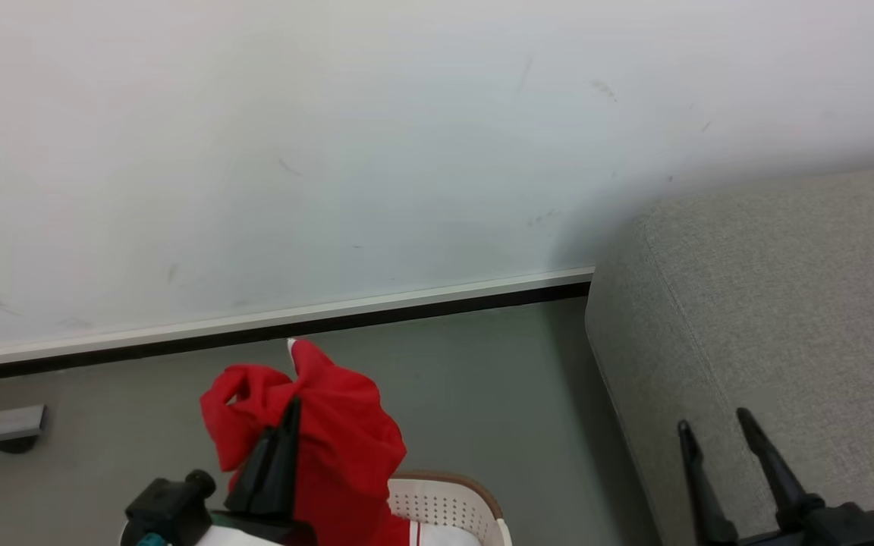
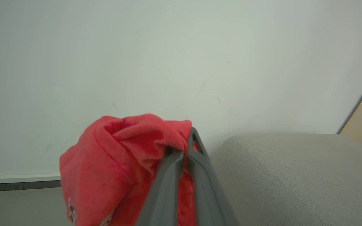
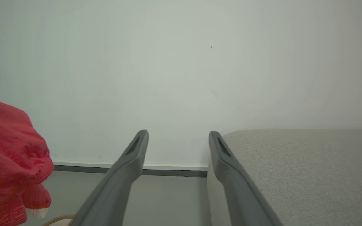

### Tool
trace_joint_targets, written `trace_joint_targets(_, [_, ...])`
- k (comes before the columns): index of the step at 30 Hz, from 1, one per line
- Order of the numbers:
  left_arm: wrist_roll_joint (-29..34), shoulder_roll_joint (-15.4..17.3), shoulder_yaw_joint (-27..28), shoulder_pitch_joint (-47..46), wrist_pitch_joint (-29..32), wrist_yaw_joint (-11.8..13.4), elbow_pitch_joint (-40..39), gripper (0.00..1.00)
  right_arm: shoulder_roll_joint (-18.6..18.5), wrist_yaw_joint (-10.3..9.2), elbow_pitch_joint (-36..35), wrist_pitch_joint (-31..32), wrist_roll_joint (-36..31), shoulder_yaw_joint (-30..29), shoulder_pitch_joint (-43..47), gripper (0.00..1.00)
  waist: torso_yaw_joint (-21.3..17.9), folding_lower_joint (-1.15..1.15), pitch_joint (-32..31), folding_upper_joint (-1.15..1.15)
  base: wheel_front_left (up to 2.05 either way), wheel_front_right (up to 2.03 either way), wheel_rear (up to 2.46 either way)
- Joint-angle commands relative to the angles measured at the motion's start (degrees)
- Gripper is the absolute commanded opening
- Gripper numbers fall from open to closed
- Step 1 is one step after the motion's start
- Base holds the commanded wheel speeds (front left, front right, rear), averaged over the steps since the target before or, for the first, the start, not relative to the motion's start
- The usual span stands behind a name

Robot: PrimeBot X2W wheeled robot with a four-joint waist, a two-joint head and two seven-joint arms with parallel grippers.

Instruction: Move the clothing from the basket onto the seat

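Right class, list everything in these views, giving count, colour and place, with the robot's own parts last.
clothing: one bunch, bright red, hanging over the basket.
basket: one, cream-white with brown rim, bottom of head view.
seat: one, light grey, at the right.
wall: one, white, behind everything.
skirting: one strip, white over black, foot of wall.
floor: one, grey, below the wall.
left fingers: two, dark, shut on the clothing.
right fingers: two, dark, open, over the seat.
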Motion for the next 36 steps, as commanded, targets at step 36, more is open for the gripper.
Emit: trace_joint_targets(36, [-0.19,0.27,-24.73,-10.59,7.21,-4.57,-1.47,0.0,-8.96,-0.13,4.17,0.05,8.88,33.07,-15.43,1.0,-1.74,0.0,0.2,0.0,0.0,0.0,0.0])
